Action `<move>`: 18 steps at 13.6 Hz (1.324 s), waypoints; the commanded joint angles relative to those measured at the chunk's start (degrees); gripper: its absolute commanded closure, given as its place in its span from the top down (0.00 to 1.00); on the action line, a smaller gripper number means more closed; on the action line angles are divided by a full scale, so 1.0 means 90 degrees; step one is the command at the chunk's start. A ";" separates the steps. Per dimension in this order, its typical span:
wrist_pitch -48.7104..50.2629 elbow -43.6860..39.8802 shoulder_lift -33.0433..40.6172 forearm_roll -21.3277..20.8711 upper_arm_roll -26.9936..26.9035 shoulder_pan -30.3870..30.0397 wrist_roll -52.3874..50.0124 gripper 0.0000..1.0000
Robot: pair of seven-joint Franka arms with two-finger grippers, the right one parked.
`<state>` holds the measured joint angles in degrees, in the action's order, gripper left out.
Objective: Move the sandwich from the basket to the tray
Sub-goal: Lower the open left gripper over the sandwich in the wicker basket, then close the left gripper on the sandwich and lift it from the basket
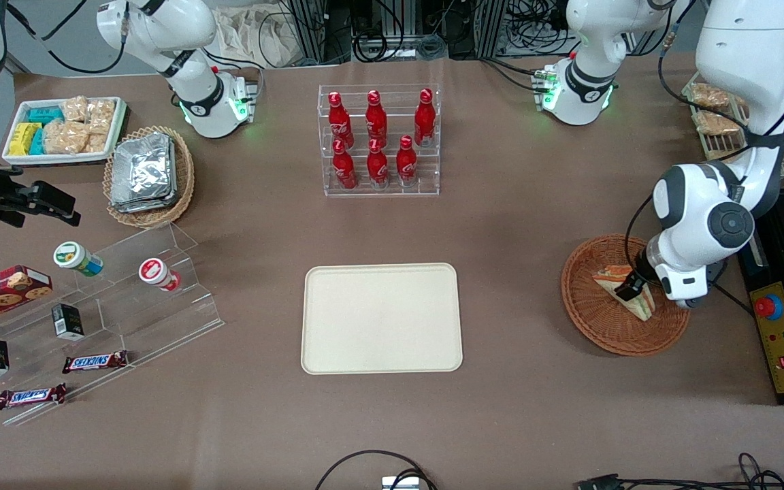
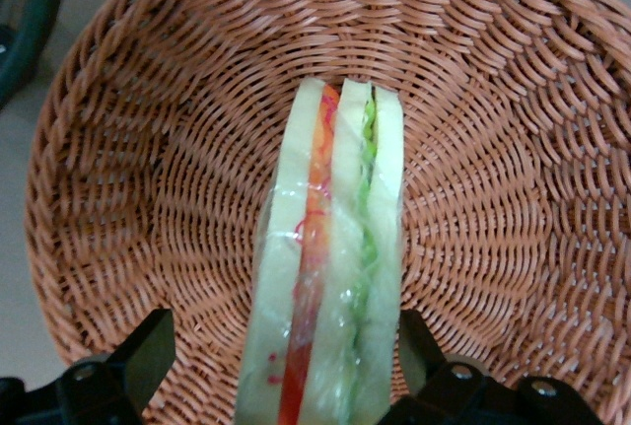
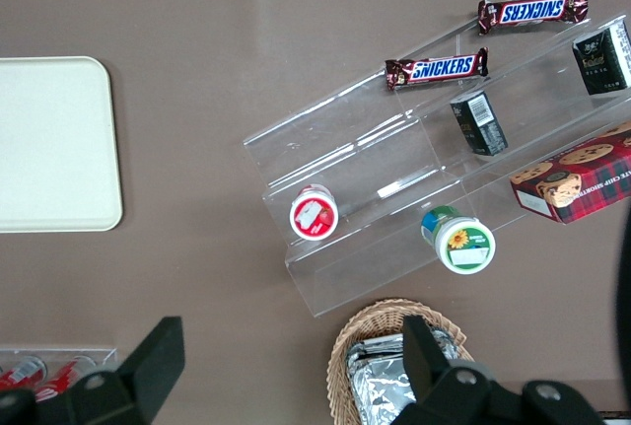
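Note:
The sandwich (image 1: 642, 305), a pale bread wedge with orange-red and green filling, stands on edge in the reddish-brown wicker basket (image 1: 582, 309) at the working arm's end of the table. My left gripper (image 1: 630, 289) is down in the basket, open, with its fingers on either side of the sandwich. In the left wrist view the sandwich (image 2: 330, 277) sits between the fingers (image 2: 148, 346): one finger has a clear gap to it, the other is at its side. The basket's weave (image 2: 493, 149) fills that view. The cream-beige tray (image 1: 382, 318) lies flat at mid table, beside the basket, with nothing on it.
A clear rack of red bottles (image 1: 380, 139) stands farther from the front camera than the tray. A stepped acrylic shelf with snacks (image 1: 92, 306), a lighter basket of foil packets (image 1: 149, 173) and a white snack tray (image 1: 65, 129) lie toward the parked arm's end. A control box (image 1: 776, 333) sits beside the basket.

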<state>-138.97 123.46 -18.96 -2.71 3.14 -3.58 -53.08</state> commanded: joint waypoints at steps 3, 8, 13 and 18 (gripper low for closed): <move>-0.0087 -0.0153 0.0007 0.0008 0.0052 -0.0070 0.0398 0.00; 0.1568 -0.1233 0.0075 -0.0050 0.0090 -0.0022 0.0711 0.00; 0.3995 -0.3219 -0.0110 -0.0050 0.0305 0.0649 0.2196 0.00; 0.3898 -0.3648 -0.0401 -0.0031 0.0305 0.2553 0.2217 0.00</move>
<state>-104.48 93.97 -19.33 -2.74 6.80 13.66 -33.44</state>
